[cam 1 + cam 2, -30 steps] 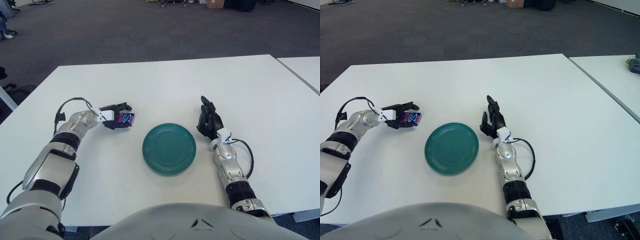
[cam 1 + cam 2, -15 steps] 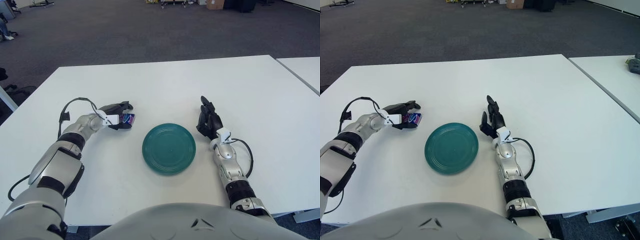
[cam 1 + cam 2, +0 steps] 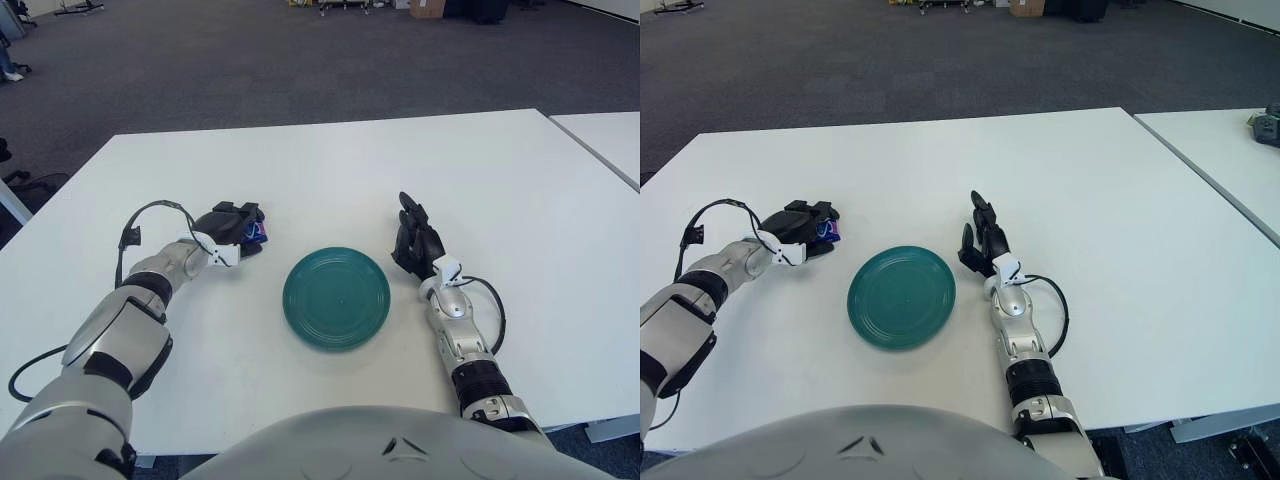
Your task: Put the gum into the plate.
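A round teal plate (image 3: 336,298) lies on the white table (image 3: 330,160), a little in front of centre. Left of it, my left hand (image 3: 236,224) is curled over the small purple gum pack (image 3: 258,232), of which only a corner peeks out from under the black fingers. The hand and gum are at table level, a few centimetres from the plate's left rim. My right hand (image 3: 415,240) shows just right of the plate, fingers extended upward and holding nothing.
A second white table (image 3: 610,135) adjoins at the right, separated by a narrow gap. A dark object (image 3: 1266,125) sits on it at the far edge. Grey carpet lies beyond the table's far edge. A black cable loops from my left wrist (image 3: 150,215).
My left hand has rotated and closed down over the gum, so the pack is now mostly covered. The right hand and the plate have stayed in place.
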